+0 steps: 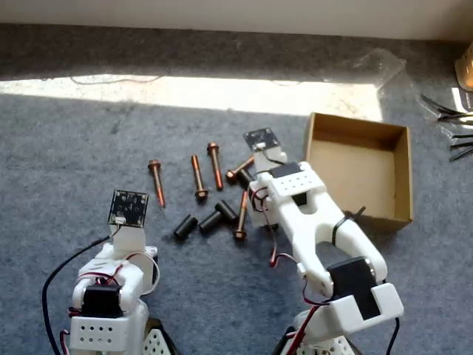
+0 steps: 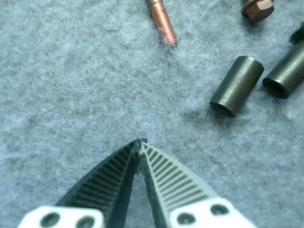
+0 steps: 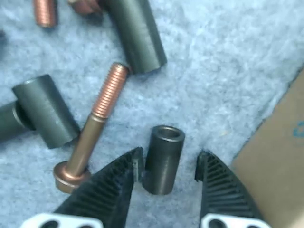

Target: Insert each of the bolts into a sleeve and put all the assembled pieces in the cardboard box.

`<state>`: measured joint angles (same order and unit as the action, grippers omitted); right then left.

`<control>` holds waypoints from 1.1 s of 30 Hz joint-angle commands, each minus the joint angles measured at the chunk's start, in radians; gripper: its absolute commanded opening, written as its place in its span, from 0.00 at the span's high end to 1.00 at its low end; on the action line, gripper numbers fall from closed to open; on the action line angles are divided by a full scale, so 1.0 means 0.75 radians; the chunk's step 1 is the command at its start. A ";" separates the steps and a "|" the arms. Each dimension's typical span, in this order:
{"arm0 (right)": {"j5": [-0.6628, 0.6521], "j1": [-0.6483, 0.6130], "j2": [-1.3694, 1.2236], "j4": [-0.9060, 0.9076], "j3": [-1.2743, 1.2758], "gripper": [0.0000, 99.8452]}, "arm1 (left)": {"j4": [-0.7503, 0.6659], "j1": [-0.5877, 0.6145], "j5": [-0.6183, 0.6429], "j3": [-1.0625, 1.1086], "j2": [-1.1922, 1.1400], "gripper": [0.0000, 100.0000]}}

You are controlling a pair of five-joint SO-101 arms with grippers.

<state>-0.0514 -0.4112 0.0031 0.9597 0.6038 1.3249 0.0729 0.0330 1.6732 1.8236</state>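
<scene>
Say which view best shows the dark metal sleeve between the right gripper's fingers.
Right wrist view: the dark cylindrical metal sleeve lies between the open fingers, its bore visible. In the high view the right arm covers it; the left wrist view faces other sleeves.

1. The left arm (image 1: 111, 296) sits folded at the near left, its left gripper (image 2: 140, 145) pointing down with the jaws closed tip to tip.
2. The right arm (image 1: 318, 222) stretches farther out, its right gripper (image 3: 169, 159) held low with the jaws apart.
</scene>
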 commanded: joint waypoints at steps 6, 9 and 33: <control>-0.014 -0.003 0.001 -0.034 -0.066 0.82 | 0.008 -0.007 0.004 0.030 0.003 0.99; -0.104 -0.005 0.001 -0.036 -0.064 0.82 | 0.008 -0.007 0.004 0.030 0.003 0.99; -0.119 0.021 0.013 -0.066 -0.058 0.99 | 0.008 -0.007 0.004 0.030 0.003 0.99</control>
<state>-0.1281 -0.4097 -0.0031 0.8738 0.5992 1.3249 0.0729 0.0330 1.6732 1.8236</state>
